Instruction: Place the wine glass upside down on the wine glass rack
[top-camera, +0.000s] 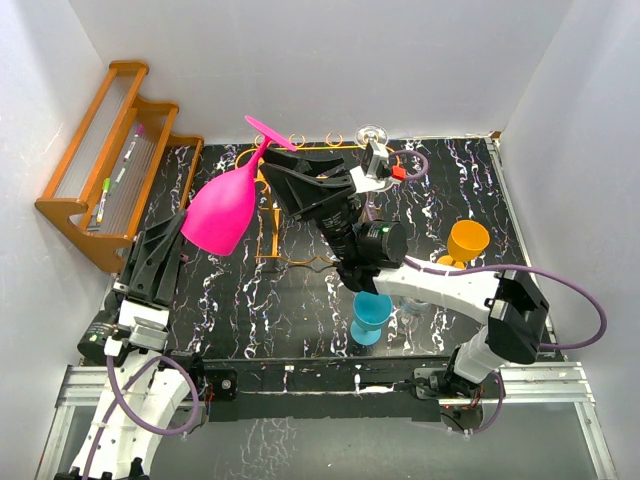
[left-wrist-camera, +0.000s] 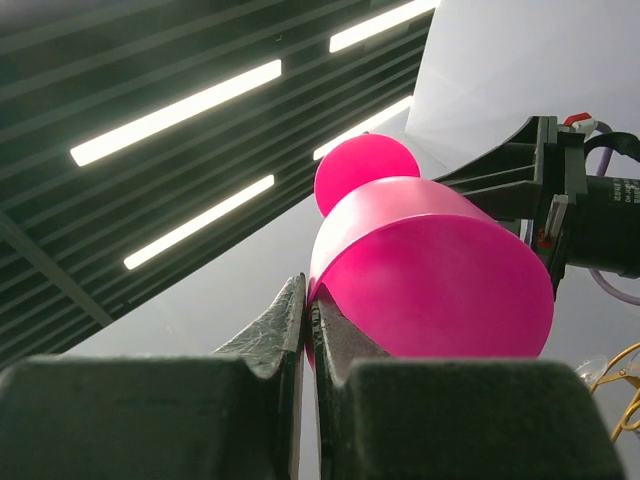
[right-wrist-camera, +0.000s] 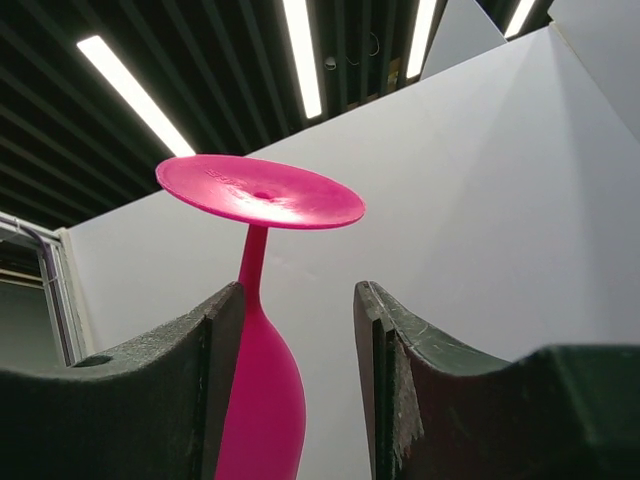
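The pink wine glass (top-camera: 220, 208) hangs tilted above the table's left half, bowl down-left and foot (top-camera: 270, 132) up toward the back. My left gripper (top-camera: 186, 224) is shut on the bowl's rim; in the left wrist view its jaws (left-wrist-camera: 308, 300) pinch the rim of the glass (left-wrist-camera: 430, 270). My right gripper (top-camera: 270, 172) is open beside the stem; in the right wrist view (right-wrist-camera: 298, 300) the stem (right-wrist-camera: 253, 262) stands close to the left finger (right-wrist-camera: 190, 350), untouched. The orange-gold wire rack (top-camera: 268, 222) stands behind, partly hidden by the glass and the right arm.
A brown wooden stepped rack (top-camera: 110, 160) with pens leans at the left wall. An orange glass (top-camera: 467, 240), a blue glass (top-camera: 372, 315) and a clear glass (top-camera: 372, 133) stand on the dark marbled table (top-camera: 250, 300). White walls enclose the back and both sides.
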